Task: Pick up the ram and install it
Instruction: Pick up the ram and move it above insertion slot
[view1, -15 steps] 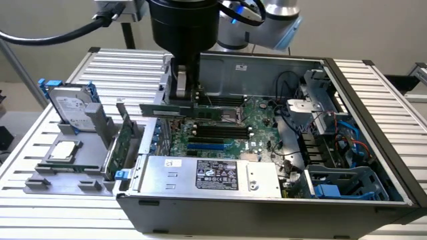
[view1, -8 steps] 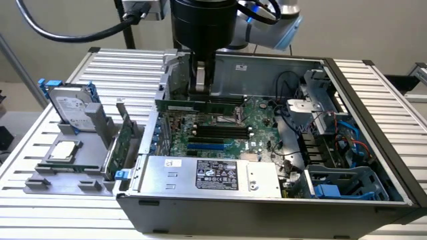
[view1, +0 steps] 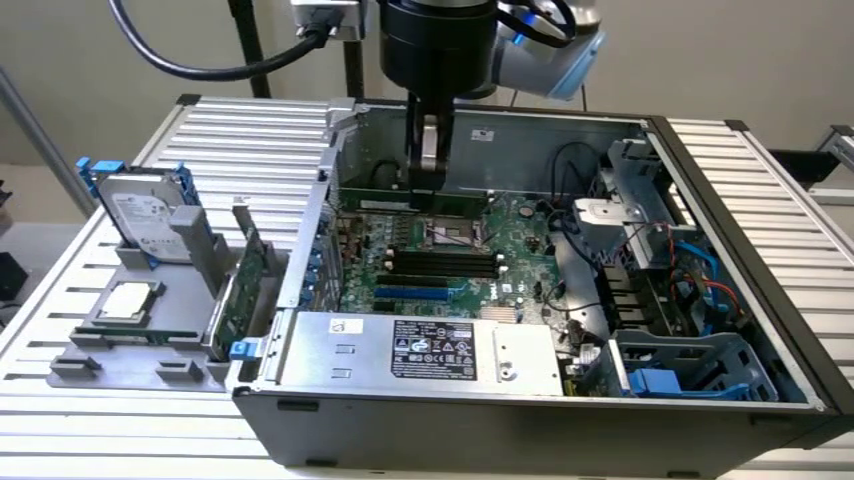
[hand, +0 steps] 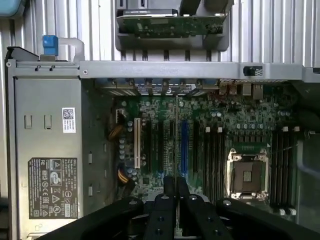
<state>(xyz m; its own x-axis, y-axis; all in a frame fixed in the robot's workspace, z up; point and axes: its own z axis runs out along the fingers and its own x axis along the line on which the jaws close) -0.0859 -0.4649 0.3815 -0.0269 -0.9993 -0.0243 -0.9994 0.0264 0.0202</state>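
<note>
My gripper (view1: 427, 183) hangs inside the open computer case, shut on the ram (view1: 387, 204), a long thin green stick held level above the far part of the motherboard (view1: 521, 285). In the wrist view the gripper (hand: 175, 183) has its two dark fingers (hand: 168, 186) pressed together, and the ram (hand: 176, 145) runs edge-on from them as a thin line over the board. The black memory slots (view1: 441, 263) lie below and nearer the camera than the stick, beside the bare processor socket (view1: 451, 235). The wrist view places those slots (hand: 215, 150) next to the socket (hand: 248, 175).
A silver power supply (view1: 414, 347) fills the case's near side. Cables and a blue drive cage (view1: 687, 370) crowd the exterior view's right. Left of the case, a grey fixture (view1: 134, 345) holds a hard drive (view1: 140, 210), a silver processor chip (view1: 127, 300) and a green expansion card (view1: 240, 285).
</note>
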